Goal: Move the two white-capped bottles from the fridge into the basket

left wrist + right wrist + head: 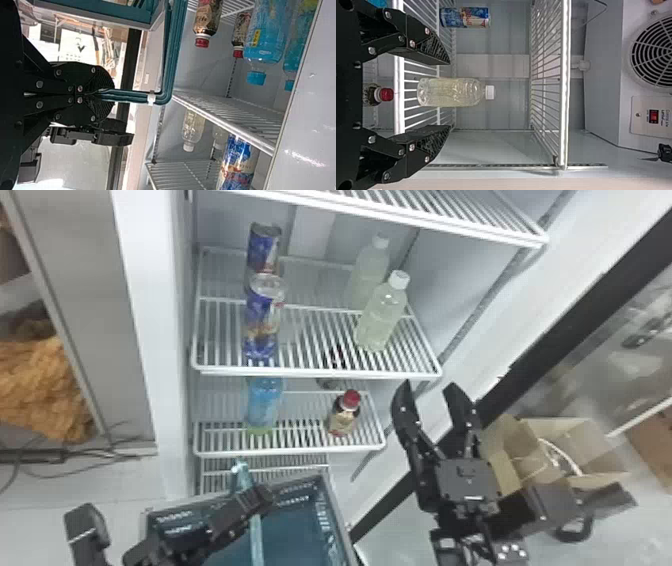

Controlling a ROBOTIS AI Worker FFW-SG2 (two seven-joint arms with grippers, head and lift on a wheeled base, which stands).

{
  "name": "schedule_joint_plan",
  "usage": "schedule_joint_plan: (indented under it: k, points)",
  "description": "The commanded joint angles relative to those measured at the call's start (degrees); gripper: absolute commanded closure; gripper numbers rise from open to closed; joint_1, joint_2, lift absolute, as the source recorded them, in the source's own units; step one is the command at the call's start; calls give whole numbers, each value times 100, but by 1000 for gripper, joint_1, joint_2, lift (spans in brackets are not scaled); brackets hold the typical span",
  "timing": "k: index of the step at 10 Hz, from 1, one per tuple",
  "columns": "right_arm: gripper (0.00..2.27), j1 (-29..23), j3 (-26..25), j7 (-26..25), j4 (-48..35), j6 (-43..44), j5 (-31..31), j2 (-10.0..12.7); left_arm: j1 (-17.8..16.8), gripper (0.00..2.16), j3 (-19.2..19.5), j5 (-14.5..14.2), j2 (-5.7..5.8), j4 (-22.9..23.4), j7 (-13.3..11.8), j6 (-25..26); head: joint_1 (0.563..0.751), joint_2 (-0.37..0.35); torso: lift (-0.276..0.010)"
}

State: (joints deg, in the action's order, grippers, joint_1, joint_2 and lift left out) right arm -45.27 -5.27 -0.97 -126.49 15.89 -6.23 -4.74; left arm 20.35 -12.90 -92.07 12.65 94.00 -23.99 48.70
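Step in hand: getting the R hand point(428, 387) to the 1st btl. Nothing's grasped there; its fingers are spread wide, just outside the fridge, by the R side of the opening. Both task btls are on the same fridge shelf point(300, 372), R side: front white-capped btl point(382, 315) upright near the shelf's front, rear white-capped btl point(370, 265) upright behind it. So 0 of 2 done, AFAICT.

L hand point(101, 94) is clenched on the basket handle point(170, 59), w/ the basket point(295, 535) low in front of the fridge.

Next: R hand in toward the front btl, which in the R wrist view lines up btwn the fingers but farther off. Go in level, one finger each side, close on the body, lift a bit, back straight out, then over & down into the basket. Rear one after, same way, prob. easier w/ the front one gone.

Watch: upper shelf point(400, 217) overhead, so keep the lift small; a short or off-centre approach could tip the front btl into the rear one. Basket needs holding steady for the drop.
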Motion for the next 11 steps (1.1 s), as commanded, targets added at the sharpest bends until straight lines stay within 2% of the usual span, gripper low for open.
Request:
schedule_joint_plan:
  k: [1,6,11]
  points:
    - [522,13,1,0,0,0,-6,0,-10,1184,-12,-2,1,1,0,9,695,-350,0]
    - [522,27,13,0,56,0,-29,-9,-24,1184,-35,-2,1,1,0,23,695,-350,0]
    - [499,604,24,-9,619,0,-154,-35,-24,1184,-46,-13,9,1,0,37,695,-350,0]
